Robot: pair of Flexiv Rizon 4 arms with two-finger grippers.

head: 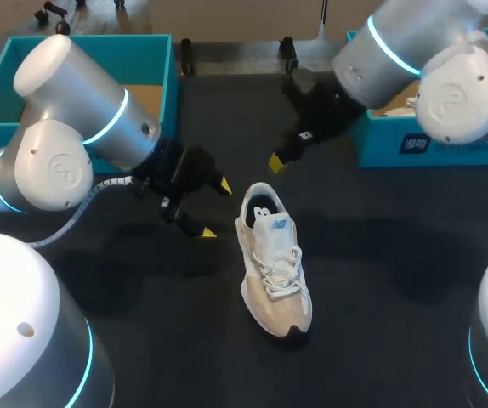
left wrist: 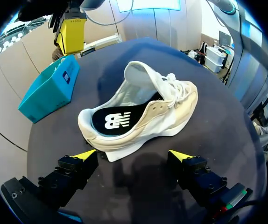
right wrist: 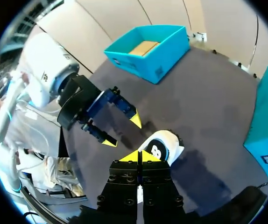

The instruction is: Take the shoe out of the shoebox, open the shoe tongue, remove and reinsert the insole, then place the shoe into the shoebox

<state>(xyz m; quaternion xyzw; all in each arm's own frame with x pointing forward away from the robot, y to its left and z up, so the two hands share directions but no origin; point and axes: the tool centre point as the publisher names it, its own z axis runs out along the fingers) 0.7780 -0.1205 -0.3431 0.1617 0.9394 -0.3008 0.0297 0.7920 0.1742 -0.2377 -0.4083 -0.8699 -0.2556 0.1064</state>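
Shoe (head: 274,259) is judged light, soft upper over stiff sole; best taken at heel collar (left wrist: 83,126). Left gripper (left wrist: 133,155) is spread, empty; right gripper (right wrist: 139,156) is pressed together.

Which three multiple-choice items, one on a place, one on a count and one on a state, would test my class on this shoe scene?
1. Where is the shoe?
A. in a box
B. in a claw
C. on the table

2. How many teal boxes stand on the table?
A. one
B. two
C. three

3. How is the right claw?
A. shut, holding nothing
B. open
C. shut on the shoe

Key:
1 C: the shoe lies on the dark tabletop, outside both boxes.
2 B: one box is at the back left, another at the right.
3 A: its yellow tips meet with nothing between them.
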